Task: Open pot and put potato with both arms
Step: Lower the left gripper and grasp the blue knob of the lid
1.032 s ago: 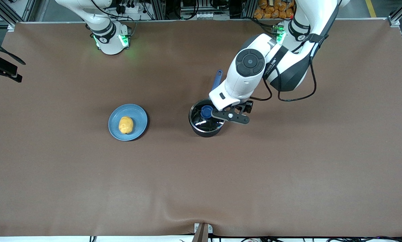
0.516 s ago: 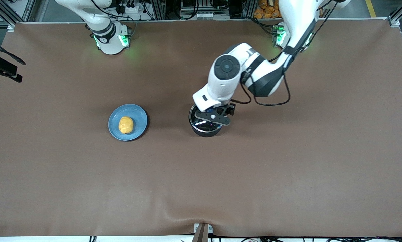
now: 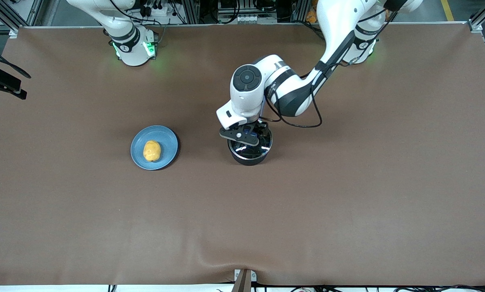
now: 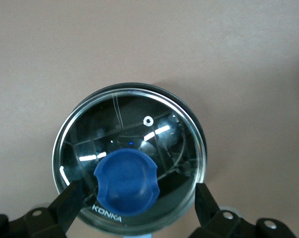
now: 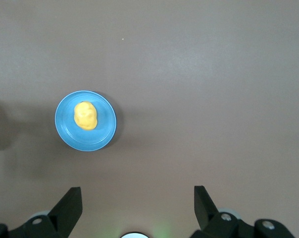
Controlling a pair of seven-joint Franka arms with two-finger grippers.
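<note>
The black pot [image 3: 248, 157] stands mid-table with its glass lid [image 3: 253, 150] on; its handle is hidden under the left arm. My left gripper [image 3: 246, 136] is open just above the lid. In the left wrist view its fingers [image 4: 69, 199] stand either side of the blue knob [image 4: 127, 182] on the lid [image 4: 139, 116], not touching it. The yellow potato [image 3: 151, 150] lies on a blue plate [image 3: 167, 140] toward the right arm's end. My right gripper [image 5: 137, 203] is open and empty, high over the table, with the potato [image 5: 85, 115] and plate [image 5: 104, 133] far below it.
A brown cloth [image 3: 348, 194] covers the whole table. The right arm's base [image 3: 132, 48] stands at the table's back edge. Black gear [image 3: 3, 81] overhangs the right arm's end. A small bracket [image 3: 244, 280] sits at the near edge.
The left arm has swung toward the right arm's end. Its gripper has moved from beside the pot's rim to over the lid knob. The potato and plate have not moved.
</note>
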